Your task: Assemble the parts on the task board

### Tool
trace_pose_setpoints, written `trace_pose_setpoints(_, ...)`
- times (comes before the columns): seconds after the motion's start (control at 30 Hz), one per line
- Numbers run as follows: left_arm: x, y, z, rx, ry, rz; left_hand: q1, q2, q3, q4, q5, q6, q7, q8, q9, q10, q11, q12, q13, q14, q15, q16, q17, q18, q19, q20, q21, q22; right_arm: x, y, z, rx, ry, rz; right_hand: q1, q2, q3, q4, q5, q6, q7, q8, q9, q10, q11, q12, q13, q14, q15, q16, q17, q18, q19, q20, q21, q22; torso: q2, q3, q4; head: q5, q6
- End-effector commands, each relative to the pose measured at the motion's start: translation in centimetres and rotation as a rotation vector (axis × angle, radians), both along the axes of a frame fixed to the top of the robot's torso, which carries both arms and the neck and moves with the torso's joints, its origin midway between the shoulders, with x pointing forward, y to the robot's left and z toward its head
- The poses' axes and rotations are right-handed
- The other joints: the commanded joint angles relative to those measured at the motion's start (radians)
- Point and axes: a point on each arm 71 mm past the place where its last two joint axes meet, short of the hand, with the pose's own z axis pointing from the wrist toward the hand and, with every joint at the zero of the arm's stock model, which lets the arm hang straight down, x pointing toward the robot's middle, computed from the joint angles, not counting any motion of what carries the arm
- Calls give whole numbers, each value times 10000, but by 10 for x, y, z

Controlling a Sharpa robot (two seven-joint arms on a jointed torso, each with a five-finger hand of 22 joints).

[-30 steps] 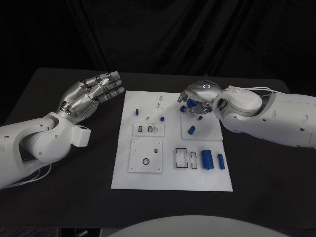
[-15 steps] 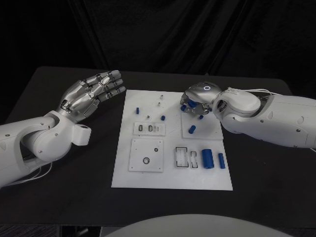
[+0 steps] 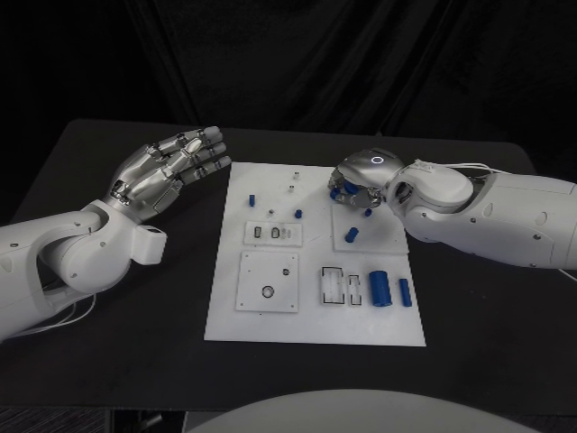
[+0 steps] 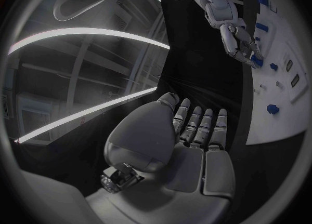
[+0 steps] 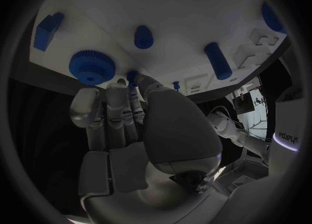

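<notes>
Covering black table (image 3: 120,298): white task board (image 3: 315,325)

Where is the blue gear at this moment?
In the right wrist view the blue gear lies on the task board, just beyond the fingertips of the right robot hand, with a blue block on its other side.

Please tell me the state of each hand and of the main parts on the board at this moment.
left hand: open, raised beside the board, holding nothing
right hand: fingers curled down at a small blue part
blue gear: lying flat on the task board
two blue cylinders: lying side by side
</notes>
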Motion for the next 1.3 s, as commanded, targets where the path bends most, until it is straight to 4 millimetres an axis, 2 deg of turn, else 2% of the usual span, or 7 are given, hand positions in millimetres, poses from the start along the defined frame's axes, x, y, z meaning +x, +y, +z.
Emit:
trace_pose_setpoints(0.03,-2,2,11,-964,-1207,39,5,-67,109,4,60,85,-13,54,15,-7,63,82,15,25,43,39,9,-136,54,12,47,-8,0,1,0,97,-220,176,23,-108,183,35,-38,205,6,84,76,400,-98,-54,13,93,-64,80,90,-190,130,-30,118,185,0,-6,-4,-2,-2)
trace_pose_setpoints(0.27,-1,3,10,-942,-1185,39,-4,-58,142,6,64,83,-3,53,13,2,76,95,17,33,52,49,10,-147,60,10,49,-9,0,1,0,323,-187,224,61,-139,505,41,-105,856,-8,349,364,1245,-332,-261,4,176,-248,113,209,-230,222,-211,238,422,-2,-7,-5,47,-1)
trace_pose_setpoints(0.43,-1,4,10,-932,-1182,68,-14,-54,174,6,66,83,2,52,12,9,89,105,17,45,61,66,12,-158,72,13,56,-7,-1,3,3,629,-244,293,38,-165,553,22,-113,1149,-71,519,569,1592,-421,-391,5,233,-323,130,280,-255,282,-284,306,554,-1,-7,-9,83,121)
trace_pose_setpoints(0.53,-2,4,10,-933,-1184,77,-14,-54,174,6,66,83,2,52,12,9,89,105,17,45,61,66,12,-158,72,13,56,-7,0,5,11,882,-317,342,-50,-189,493,-13,-63,1576,-200,871,959,2185,-577,-526,12,392,-476,219,497,-334,490,-405,534,928,-3,-6,-11,119,177)
trace_pose_setpoints(0.9,-2,7,10,-851,-1195,228,-71,-97,289,2,64,107,22,59,13,50,111,159,22,136,133,169,27,-218,130,19,87,-1,15,38,56,1072,-855,824,-125,-189,473,6,-104,1551,-230,929,1148,2349,-606,-741,-4,475,-483,266,645,-370,581,-450,633,1105,-6,-7,-26,218,311)
trace_pose_setpoints(1.07,0,3,10,-873,-1208,165,-90,-110,319,4,65,100,28,54,11,53,112,163,21,152,157,188,29,-240,151,21,98,1,26,56,62,1002,-1054,1011,-146,-184,469,15,-126,1528,-245,931,1187,2371,-611,-796,-6,514,-487,331,790,-391,629,-455,690,1197,-28,-18,-14,197,403)
trace_pose_setpoints(1.3,1,0,9,-904,-1208,70,-105,-110,362,3,66,103,42,53,10,59,122,177,22,177,178,221,33,-264,162,21,104,2,38,73,55,855,-1047,1102,-156,-188,485,13,-94,1433,-227,898,1254,2368,-598,-939,-10,564,-481,396,922,-405,663,-457,730,1269,-38,-39,-22,240,427)
